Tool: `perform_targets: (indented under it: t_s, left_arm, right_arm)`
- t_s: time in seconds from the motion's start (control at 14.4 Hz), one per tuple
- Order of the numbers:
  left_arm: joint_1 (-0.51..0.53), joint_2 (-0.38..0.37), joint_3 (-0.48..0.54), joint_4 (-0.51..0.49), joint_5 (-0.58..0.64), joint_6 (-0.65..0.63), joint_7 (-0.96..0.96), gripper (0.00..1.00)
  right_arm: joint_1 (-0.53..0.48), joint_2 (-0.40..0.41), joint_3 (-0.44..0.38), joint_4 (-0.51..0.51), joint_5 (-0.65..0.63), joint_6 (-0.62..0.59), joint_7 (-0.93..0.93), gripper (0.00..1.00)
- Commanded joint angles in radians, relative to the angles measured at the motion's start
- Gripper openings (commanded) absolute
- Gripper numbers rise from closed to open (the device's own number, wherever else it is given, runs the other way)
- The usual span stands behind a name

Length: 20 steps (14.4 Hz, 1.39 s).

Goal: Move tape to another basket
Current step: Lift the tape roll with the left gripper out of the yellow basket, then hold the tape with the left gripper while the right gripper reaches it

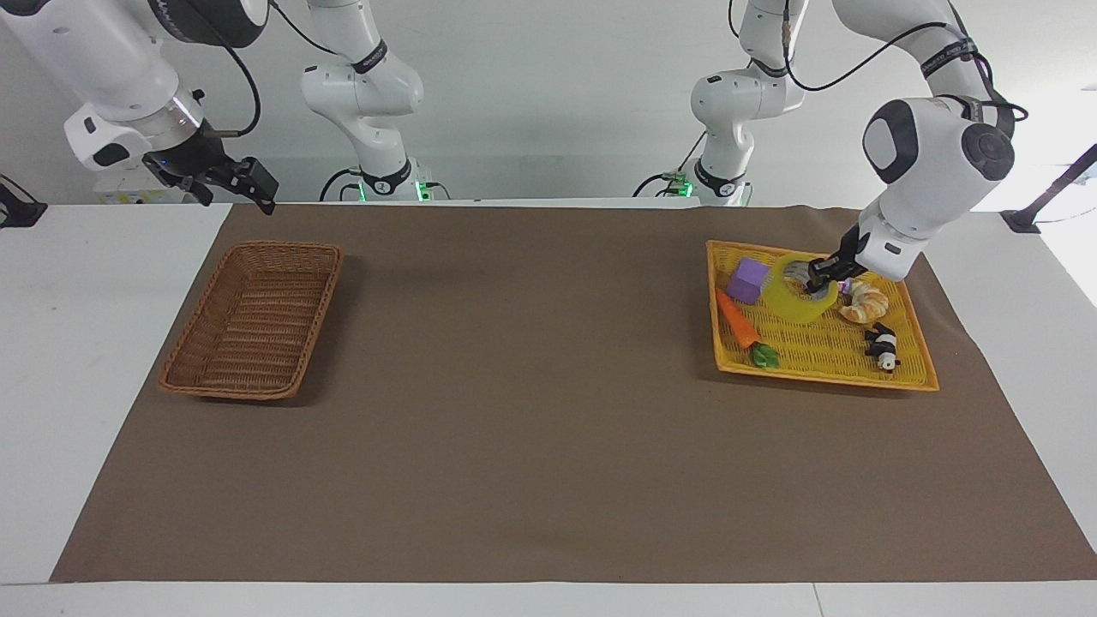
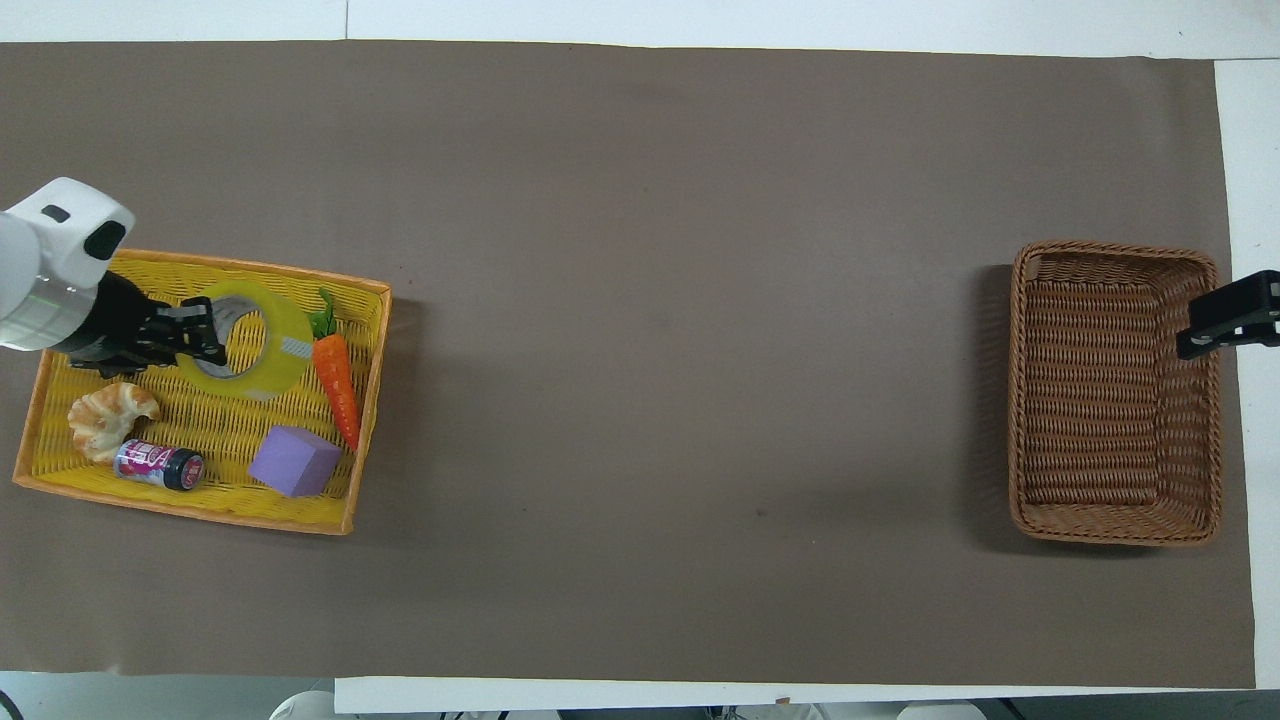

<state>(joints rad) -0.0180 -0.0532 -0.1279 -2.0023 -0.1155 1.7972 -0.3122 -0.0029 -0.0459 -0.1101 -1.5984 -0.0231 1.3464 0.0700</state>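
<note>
A: In the facing view, what is the left gripper (image 1: 821, 276) doing?

B: It is gripping the tape (image 1: 800, 292) by the wall of the roll, one finger going inside the core; the roll is hanging tilted over the yellow tray (image 1: 823, 358), clear of the mesh, above the space between the purple block (image 1: 748, 280) and the croissant toy (image 1: 864, 303). The right gripper (image 1: 233, 182) is waiting in the air at the right arm's end of the table; its fingers are wide open.

A: And in the overhead view?

B: The left gripper (image 2: 190, 332) is covering the edge of the tape (image 2: 262, 338); the roll is lying over the tray (image 2: 190, 500) just beside the carrot (image 2: 338, 382), perhaps over its leaves. The wicker basket (image 2: 1112, 528) is sitting well apart, toward the right arm's end.

A: Which step is that?

B: I am judging it as the lift, with the carry coming next; that move is calling for a long travel across the mat, maybe a handover, keeping the clamp firm because the roll is dangling.
</note>
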Motion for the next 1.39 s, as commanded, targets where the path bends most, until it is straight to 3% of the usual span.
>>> perform_targets:
  t_s: [0.0,0.42,0.62,0.83,0.97,1.18,1.32]
  left_arm:
    - [-0.137,-0.004,0.010,0.016,-0.051,-0.019,-0.166,0.00]
    - [-0.258,-0.017,0.010,0.011,-0.327,-0.009,-0.235,0.00]
    - [-0.330,-0.013,0.010,0.055,-0.362,-0.030,-0.341,0.00]
    - [-0.332,0.009,0.011,0.108,-0.360,-0.010,-0.377,0.00]
    - [-0.333,0.015,0.011,0.108,-0.359,0.028,-0.369,0.00]
    - [-0.344,0.013,0.010,0.106,-0.355,0.014,-0.367,0.00]
    - [-0.365,0.013,0.010,0.105,-0.355,0.022,-0.372,0.00]
  right_arm:
    - [-0.002,-0.025,0.001,-0.031,0.002,0.020,-0.019,1.00]
    - [-0.002,-0.025,0.001,-0.031,0.002,0.020,-0.019,1.00]
    - [0.000,-0.025,0.003,-0.032,0.003,0.013,-0.021,1.00]
    - [0.001,-0.028,0.023,-0.020,0.026,-0.006,-0.060,1.00]
    - [-0.014,-0.029,0.009,-0.037,0.220,0.019,-0.191,1.00]
    - [-0.017,-0.046,0.010,-0.122,0.475,0.118,-0.222,1.00]
    - [-0.022,-0.049,0.010,-0.245,0.738,0.189,-0.223,1.00]
